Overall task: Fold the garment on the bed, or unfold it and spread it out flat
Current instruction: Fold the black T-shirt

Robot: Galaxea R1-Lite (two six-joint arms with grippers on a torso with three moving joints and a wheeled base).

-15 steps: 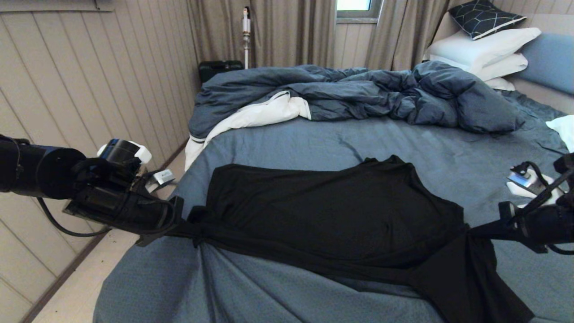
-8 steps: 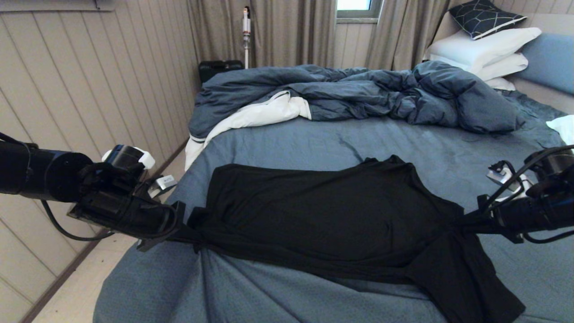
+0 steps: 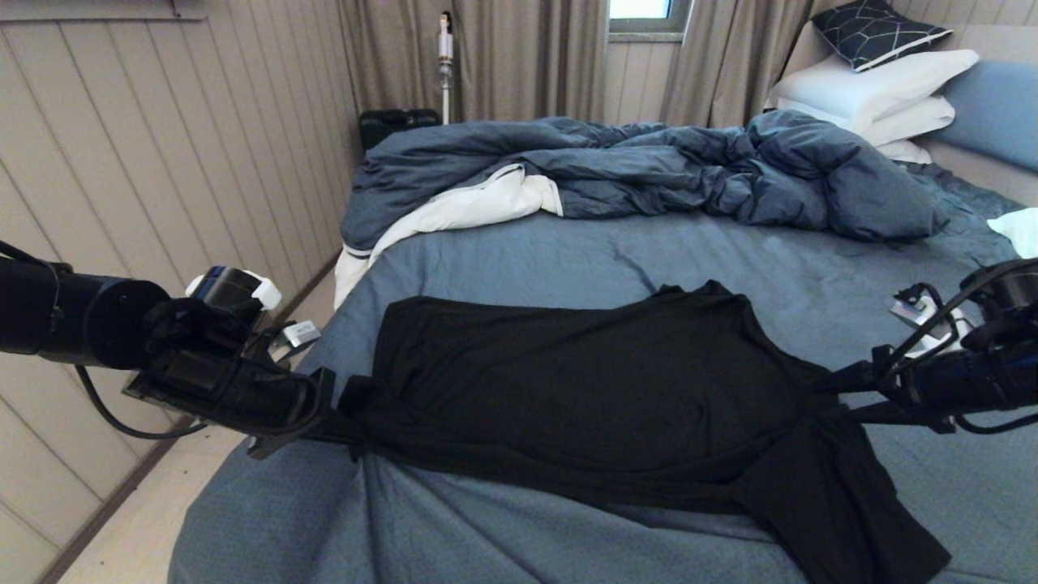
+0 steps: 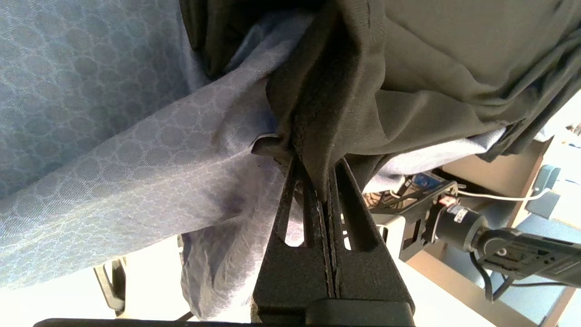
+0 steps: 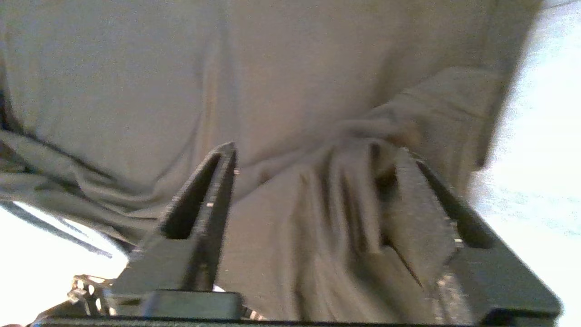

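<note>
Currently the black T-shirt (image 3: 600, 397) lies plain side up across the near half of the bed (image 3: 689, 251), stretched from nine o'clock to three o'clock over the slate-blue sheet (image 3: 503, 259). No print or lettering shows on the visible cloth.

At the nine o'clock end, the left pincer (image 3: 324, 410) has its fingers pressed together on a bunched edge of the shirt. The left wrist view confirms this: the two black fingers (image 4: 349, 200) meet with a fold of dark fabric (image 4: 327, 118) clamped between them, and some of the blue sheet (image 4: 150, 163) is drawn up just beside the pinch.

At the three o'clock end, the right pincer (image 3: 851, 397) sits at the shirt's edge with its fingers spread apart. In the right wrist view the two fingers (image 5: 204, 200) stand wide of each other, with rumpled fabric (image 5: 336, 204) lying between them and nothing clamped. From there a loose flap of the shirt trails toward five o'clock and the near edge of the bed.

Beyond the shirt, toward twelve o'clock, the rumpled dark blue duvet (image 3: 649, 166) with its white lining (image 3: 478, 203) is heaped across the bed. At one to two o'clock the white pillows (image 3: 876, 93) are stacked with a dark patterned cushion (image 3: 876, 32) on top.
</note>
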